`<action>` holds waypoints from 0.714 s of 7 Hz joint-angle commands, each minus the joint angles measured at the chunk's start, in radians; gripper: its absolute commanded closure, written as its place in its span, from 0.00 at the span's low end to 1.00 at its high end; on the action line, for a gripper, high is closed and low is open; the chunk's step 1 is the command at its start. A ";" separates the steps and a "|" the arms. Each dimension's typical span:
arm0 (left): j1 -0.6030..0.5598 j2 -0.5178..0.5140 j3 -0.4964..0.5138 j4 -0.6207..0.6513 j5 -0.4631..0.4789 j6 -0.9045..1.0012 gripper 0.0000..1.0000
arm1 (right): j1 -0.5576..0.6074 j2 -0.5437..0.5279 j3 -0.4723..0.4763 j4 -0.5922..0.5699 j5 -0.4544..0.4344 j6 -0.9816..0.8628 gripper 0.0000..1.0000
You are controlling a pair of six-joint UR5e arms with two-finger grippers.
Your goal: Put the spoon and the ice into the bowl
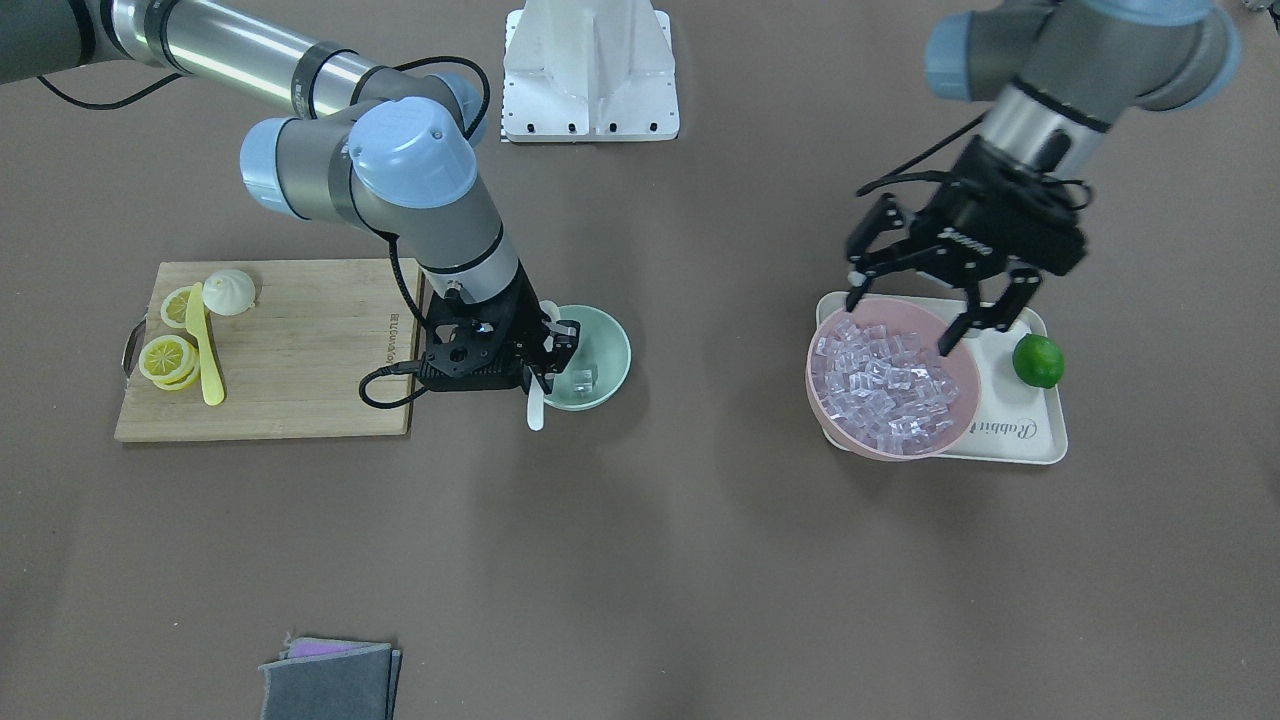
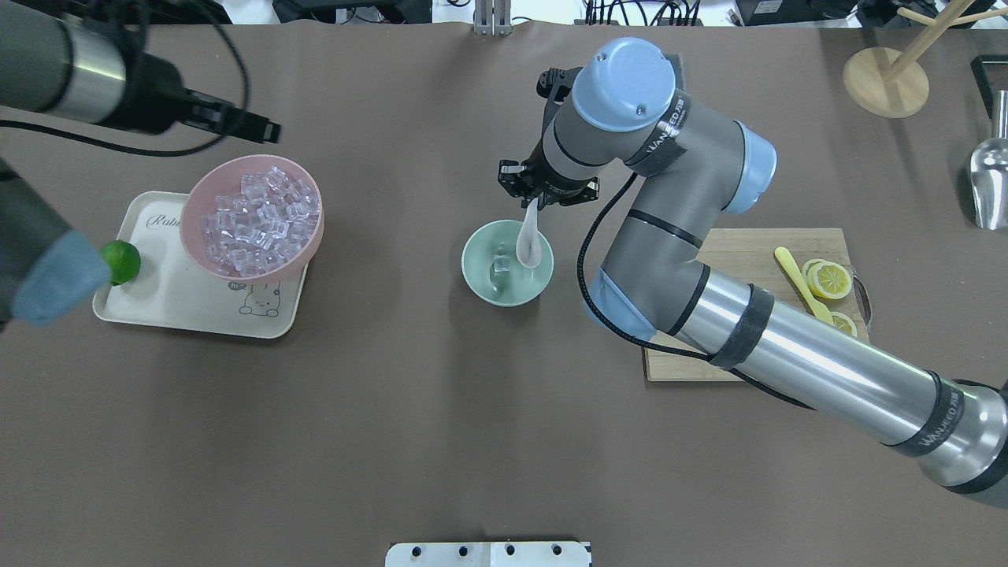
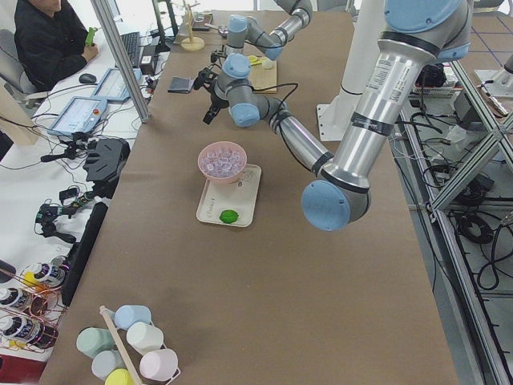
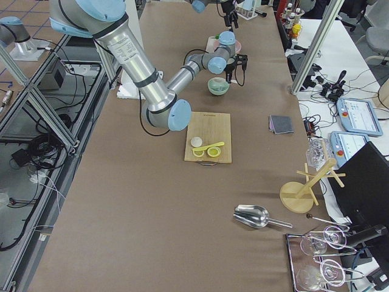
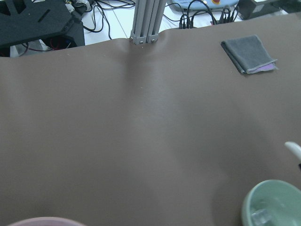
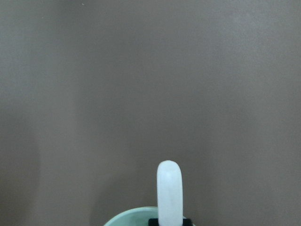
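The mint-green bowl (image 1: 610, 345) (image 2: 482, 293) stands mid-table with one clear ice cube (image 1: 583, 378) (image 2: 502, 268) in it. My right gripper (image 1: 548, 352) (image 2: 543, 198) is shut on the white spoon (image 2: 529, 238) (image 1: 535, 408). It holds the spoon tilted, scoop over the bowl and handle end (image 6: 169, 190) sticking out past the far rim. My left gripper (image 1: 900, 322) is open and empty high above the pink bowl (image 1: 962, 372) (image 2: 197, 206), which is full of ice cubes (image 2: 256, 213). The left wrist view shows the mint bowl's edge (image 5: 249, 207).
The pink bowl sits on a cream tray (image 1: 1040, 435) with a lime (image 1: 1038, 361). A wooden cutting board (image 1: 300, 390) holds lemon slices, a yellow knife (image 1: 205, 350) and a white bun. A grey cloth (image 1: 330, 680) lies at the operators' edge. A metal scoop (image 2: 988, 181) lies far right.
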 commanded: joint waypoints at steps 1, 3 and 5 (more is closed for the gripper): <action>-0.218 0.169 -0.012 -0.065 -0.165 0.178 0.02 | -0.059 0.016 -0.027 0.023 -0.075 0.037 1.00; -0.245 0.168 0.019 -0.075 -0.192 0.183 0.02 | -0.081 0.022 -0.026 0.034 -0.087 0.078 1.00; -0.265 0.172 0.027 -0.079 -0.192 0.194 0.02 | -0.076 0.036 -0.020 0.037 -0.088 0.080 0.01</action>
